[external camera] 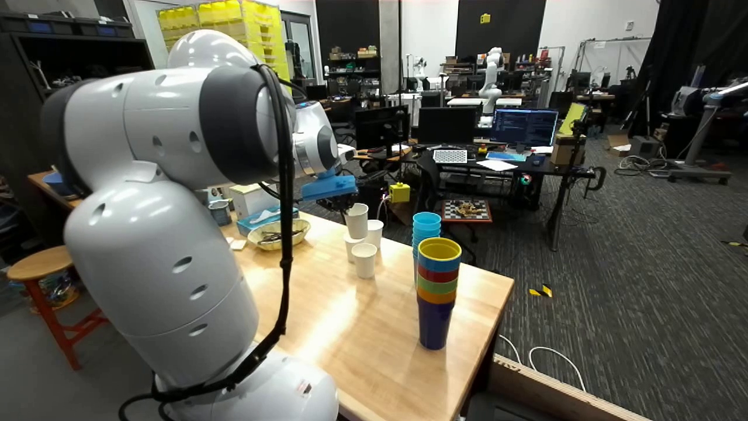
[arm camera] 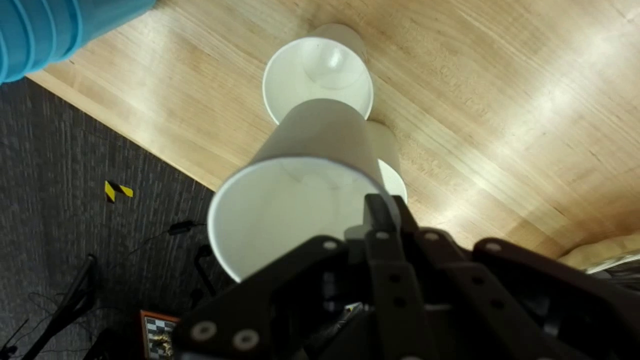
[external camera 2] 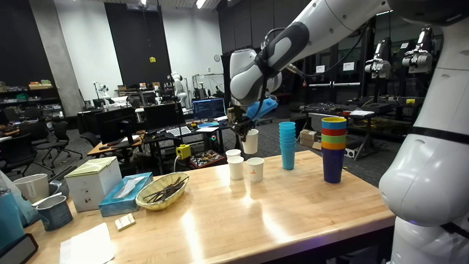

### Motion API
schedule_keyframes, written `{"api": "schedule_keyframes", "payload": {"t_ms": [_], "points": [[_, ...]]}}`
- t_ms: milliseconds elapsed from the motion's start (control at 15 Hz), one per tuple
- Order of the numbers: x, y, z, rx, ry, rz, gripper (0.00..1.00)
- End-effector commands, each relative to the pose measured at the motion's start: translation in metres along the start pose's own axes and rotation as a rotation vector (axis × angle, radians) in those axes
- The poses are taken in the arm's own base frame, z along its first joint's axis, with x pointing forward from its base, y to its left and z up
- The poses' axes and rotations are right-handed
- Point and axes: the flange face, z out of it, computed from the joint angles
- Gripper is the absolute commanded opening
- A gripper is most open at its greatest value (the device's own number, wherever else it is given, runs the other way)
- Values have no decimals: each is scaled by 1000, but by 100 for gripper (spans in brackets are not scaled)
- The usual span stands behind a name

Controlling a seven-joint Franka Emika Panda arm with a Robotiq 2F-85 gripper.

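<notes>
My gripper (arm camera: 392, 215) is shut on the rim of a white paper cup (arm camera: 280, 215), with one fingertip inside the cup and one outside. The held cup also shows in both exterior views (external camera: 357, 222) (external camera 2: 251, 142), mouth up, slightly tilted, above the table's far edge. Three more white cups (external camera 2: 233, 154) (external camera 2: 235, 168) (external camera 2: 255, 169) stand upright on the table, close together just below and beside it. In the wrist view, two of them (arm camera: 320, 70) (arm camera: 392, 180) show partly behind the held cup; the third is hidden there.
A stack of light blue cups (external camera 2: 287, 146) and a taller multicoloured cup stack (external camera 2: 333, 161) stand on the wooden table (external camera 2: 220, 216). A wicker basket (external camera 2: 155, 205) of dark sticks, a blue tissue box (external camera 2: 122, 201), a white box (external camera 2: 93, 187) and a mug (external camera 2: 55, 215) crowd one end.
</notes>
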Motion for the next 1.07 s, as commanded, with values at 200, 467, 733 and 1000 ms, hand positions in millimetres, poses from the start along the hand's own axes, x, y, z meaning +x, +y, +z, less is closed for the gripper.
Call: {"api": "schedule_keyframes", "payload": {"t_ms": [200,467,733,1000], "points": [[23,-5,-18,-24,40,-19,1],[39,-6,-16,-23,52,-29,1],[57,-1,-5,-18,56,-20,1],[75,6,6,-24,46,-15,1]]}}
